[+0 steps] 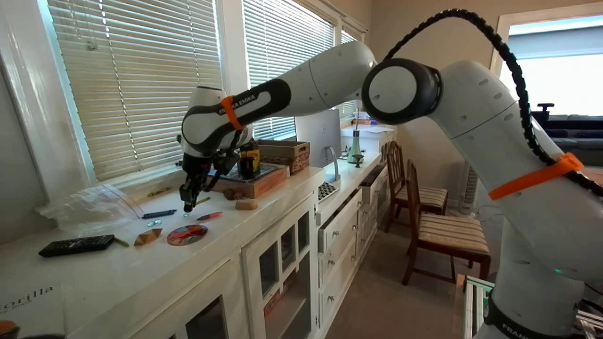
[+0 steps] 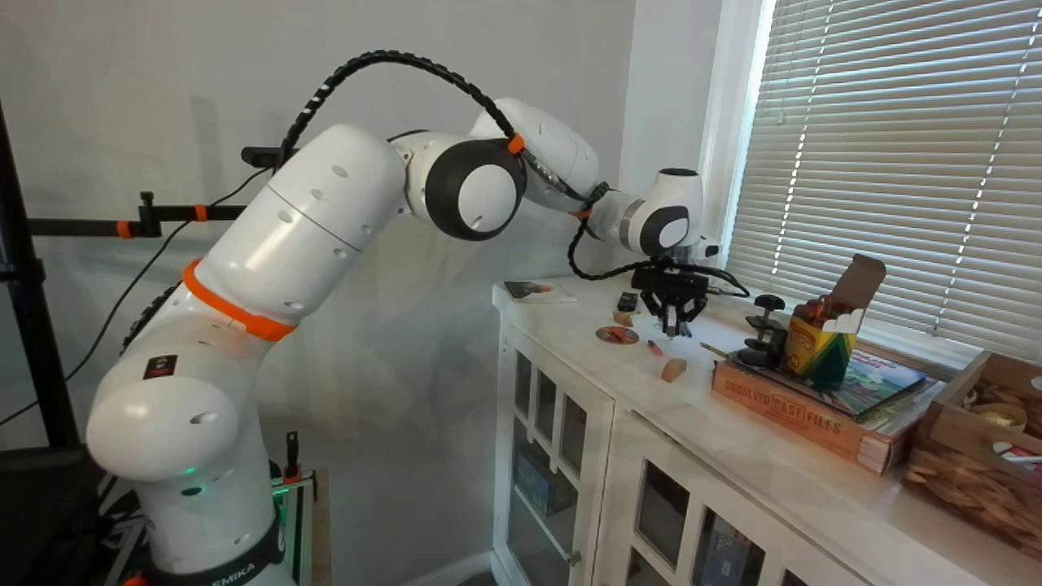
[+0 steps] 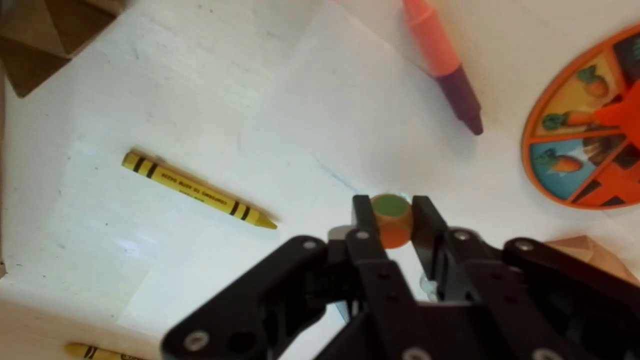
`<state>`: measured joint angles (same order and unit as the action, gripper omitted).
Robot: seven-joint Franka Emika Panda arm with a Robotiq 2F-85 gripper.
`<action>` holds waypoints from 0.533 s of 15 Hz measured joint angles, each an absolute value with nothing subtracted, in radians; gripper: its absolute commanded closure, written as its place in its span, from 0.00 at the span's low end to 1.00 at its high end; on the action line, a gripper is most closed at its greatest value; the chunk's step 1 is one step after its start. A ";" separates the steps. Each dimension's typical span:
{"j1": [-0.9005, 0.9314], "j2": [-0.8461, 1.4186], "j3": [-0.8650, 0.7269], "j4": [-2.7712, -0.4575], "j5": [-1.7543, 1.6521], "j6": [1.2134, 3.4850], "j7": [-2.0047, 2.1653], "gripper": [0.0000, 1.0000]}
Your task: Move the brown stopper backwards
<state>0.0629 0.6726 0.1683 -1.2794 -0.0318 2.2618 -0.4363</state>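
Glossy white, this arm (image 1: 330,77), all rounded curves, thin dark seams (image 1: 483,121), grey oval caps (image 2: 203,417) dotting it! Just right of top centre in an exterior view, a thick black ring (image 1: 426,89) circles a pale disc (image 1: 392,91). And I can't miss that ribbed black cable (image 1: 518,80), upper right of the frame, bound by a bright orange strap (image 1: 537,178)! Lower right, a tiny green light (image 1: 558,270) glows above a black band (image 1: 497,318) printed in white. Bottom of the wrist view, the gripper (image 3: 391,220): chunky, matte black, studded here and there with round silver screws (image 3: 196,341)!
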 measured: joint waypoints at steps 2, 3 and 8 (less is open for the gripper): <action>0.064 0.678 0.169 -1.277 -0.032 2.262 -0.436 0.94; 0.064 0.681 0.170 -1.275 -0.032 2.262 -0.436 0.94; 0.066 0.692 0.173 -1.255 -0.032 2.262 -0.436 0.94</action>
<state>0.0662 0.6918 0.1730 -1.2547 -0.0316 2.2618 -0.4365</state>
